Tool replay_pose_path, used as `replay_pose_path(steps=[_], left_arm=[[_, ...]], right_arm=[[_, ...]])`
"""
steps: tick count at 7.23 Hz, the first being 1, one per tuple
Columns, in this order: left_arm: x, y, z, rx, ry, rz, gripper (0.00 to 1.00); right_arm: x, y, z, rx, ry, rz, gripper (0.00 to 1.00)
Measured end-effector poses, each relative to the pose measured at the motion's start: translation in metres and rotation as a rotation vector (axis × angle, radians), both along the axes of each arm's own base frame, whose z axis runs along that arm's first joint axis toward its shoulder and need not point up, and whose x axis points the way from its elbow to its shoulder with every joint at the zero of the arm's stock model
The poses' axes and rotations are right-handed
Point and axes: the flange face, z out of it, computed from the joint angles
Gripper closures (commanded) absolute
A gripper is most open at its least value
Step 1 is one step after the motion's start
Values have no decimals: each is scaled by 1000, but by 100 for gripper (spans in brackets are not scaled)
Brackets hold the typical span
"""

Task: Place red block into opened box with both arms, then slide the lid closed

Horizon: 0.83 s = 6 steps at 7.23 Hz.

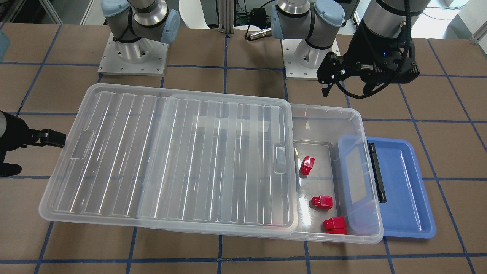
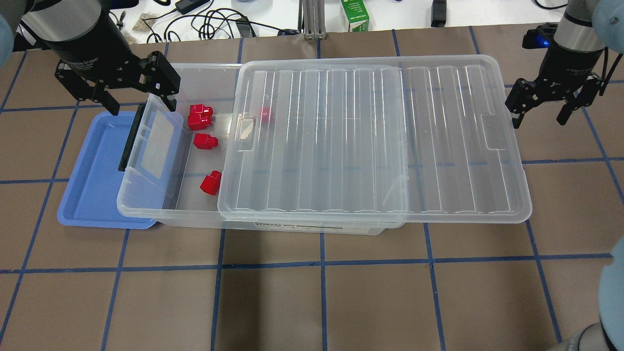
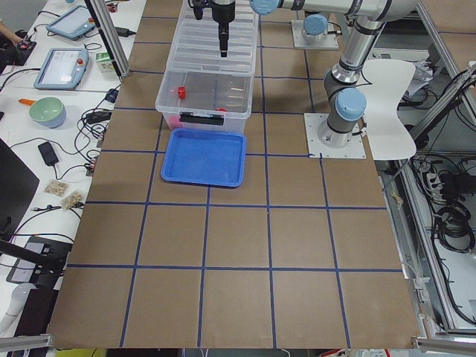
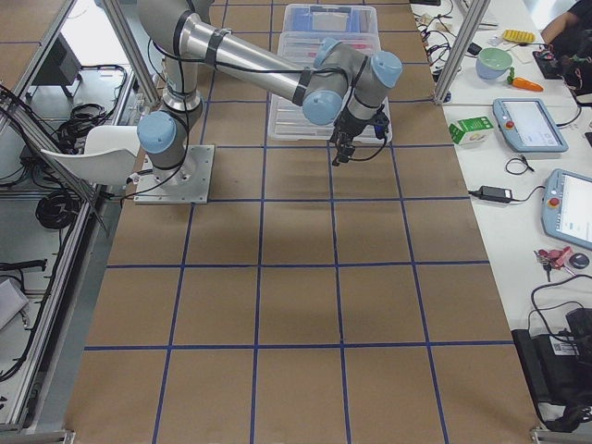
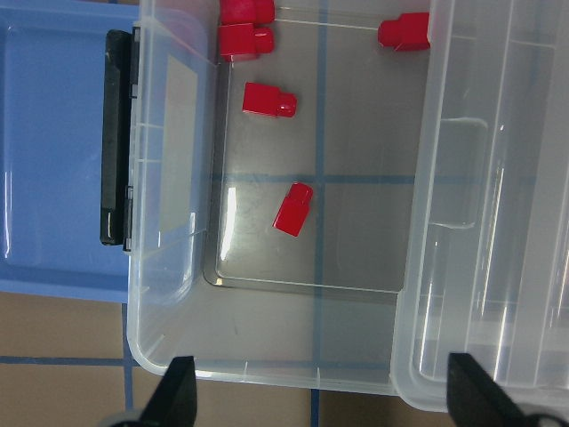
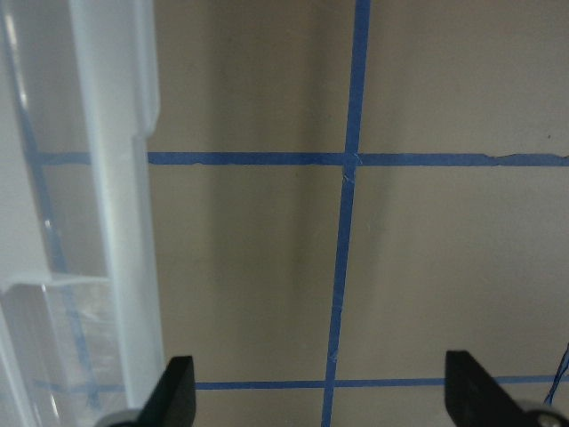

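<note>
The clear box (image 2: 161, 216) lies lengthwise with its ribbed lid (image 2: 370, 141) slid toward my right, leaving the left end uncovered. Several red blocks lie on the box floor, among them one (image 2: 210, 183) near the lid's edge, one (image 2: 205, 141) mid-opening and one (image 2: 265, 113) under the lid. They also show in the left wrist view (image 5: 292, 208). My left gripper (image 2: 140, 102) hangs open and empty above the box's black-barred end. Open as well, my right gripper (image 2: 538, 114) stands against the lid's right short edge (image 6: 116, 222).
A shallow blue tray (image 2: 92, 170) lies partly under the box's left end. Cables, a green carton (image 2: 354, 13) and other gear sit beyond the table's far edge. Brown table with blue tape lines surrounds the box.
</note>
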Motion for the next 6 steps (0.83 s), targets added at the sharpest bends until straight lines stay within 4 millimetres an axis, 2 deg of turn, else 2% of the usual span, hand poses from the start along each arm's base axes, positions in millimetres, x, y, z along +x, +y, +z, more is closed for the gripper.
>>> replay_pose_path(steps=[6], left_arm=[[0,1,-1,2,3,9,0]], right_arm=[[79,-4,0,-17,43,-14,0]])
